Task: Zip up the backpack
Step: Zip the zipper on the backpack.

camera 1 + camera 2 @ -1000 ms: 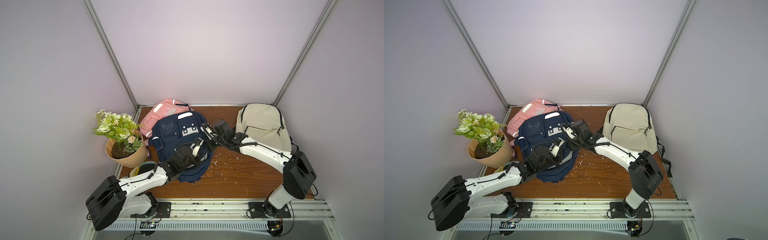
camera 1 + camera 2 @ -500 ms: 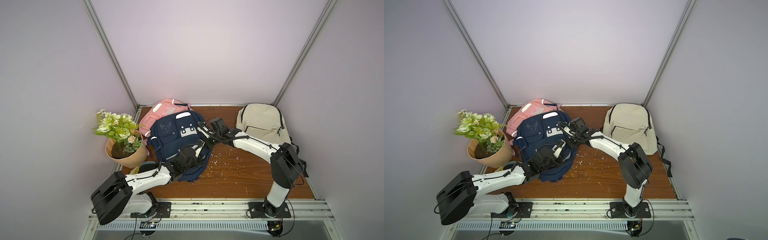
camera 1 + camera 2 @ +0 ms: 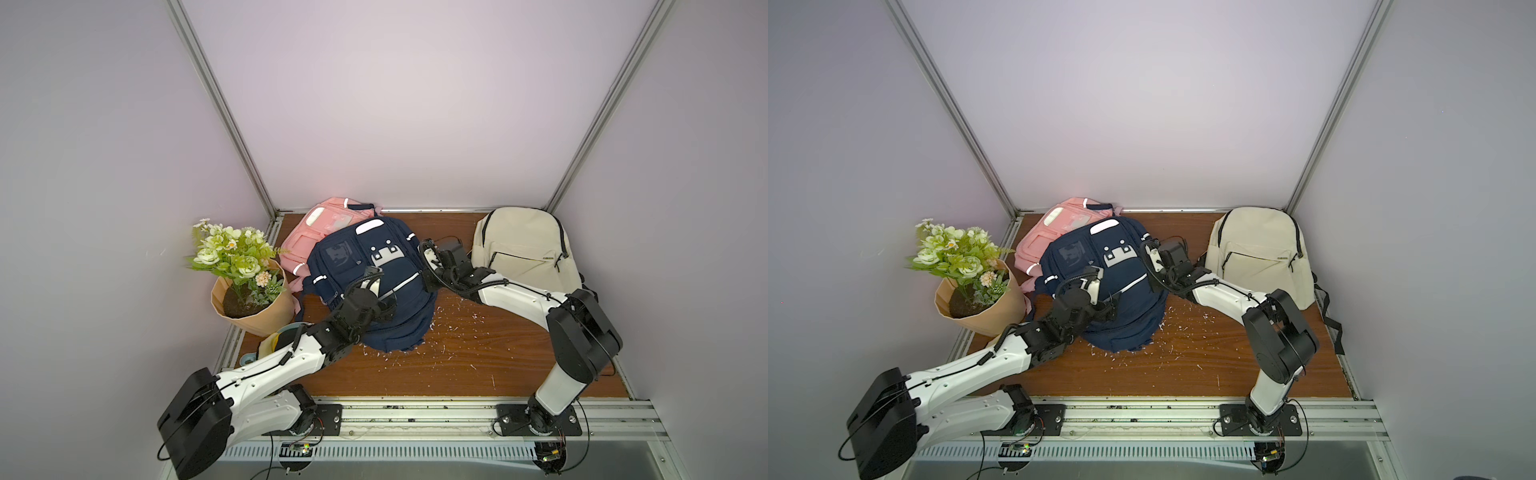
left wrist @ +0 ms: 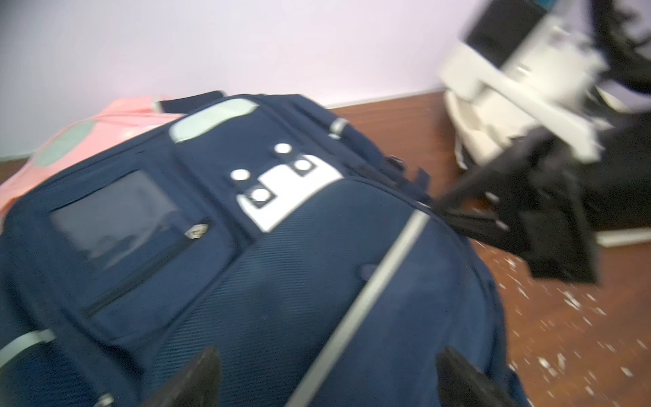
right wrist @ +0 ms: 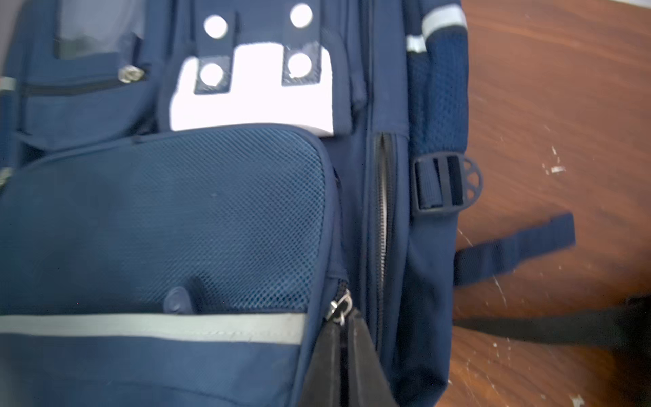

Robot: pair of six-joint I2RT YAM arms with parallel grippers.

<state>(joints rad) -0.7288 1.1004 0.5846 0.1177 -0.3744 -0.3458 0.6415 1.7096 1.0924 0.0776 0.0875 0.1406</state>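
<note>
Navy backpack (image 3: 409,316) lies front panel up on the wooden table (image 3: 478,365). Its long axis runs from the near rail to the far wall, leaning slightly left. The top end, with its grey patch (image 3: 370,226), points at the far wall and overlaps the pink backpack (image 3: 328,226); the bottom end points at the rail. Left gripper (image 4: 329,380) hangs over the lower half of the front panel, and its two fingers (image 4: 190,382) stand wide apart with nothing between them. The pack's long axis runs away ahead of those tips, and the white patch with snaps (image 4: 285,193) is further ahead along it. The left wrist view is motion-blurred, so whether the tips touch the fabric cannot be told. Right gripper (image 5: 343,356) sits at the pack's right edge, at the corner of the mesh front pocket (image 5: 197,218). Its fingers are pressed together on the metal zipper pull (image 5: 339,308), which sticks out just past the tips. Just outboard of the right gripper a zipper track (image 5: 384,211) runs parallel to the long axis. A buckle (image 5: 444,183) and a loose strap (image 5: 514,250) lie further out, toward the bare table. The beige backpack (image 3: 523,249) lies behind the right arm, apart from the navy one. The potted flowers (image 3: 245,282) stand well off to the left gripper's left.
</note>
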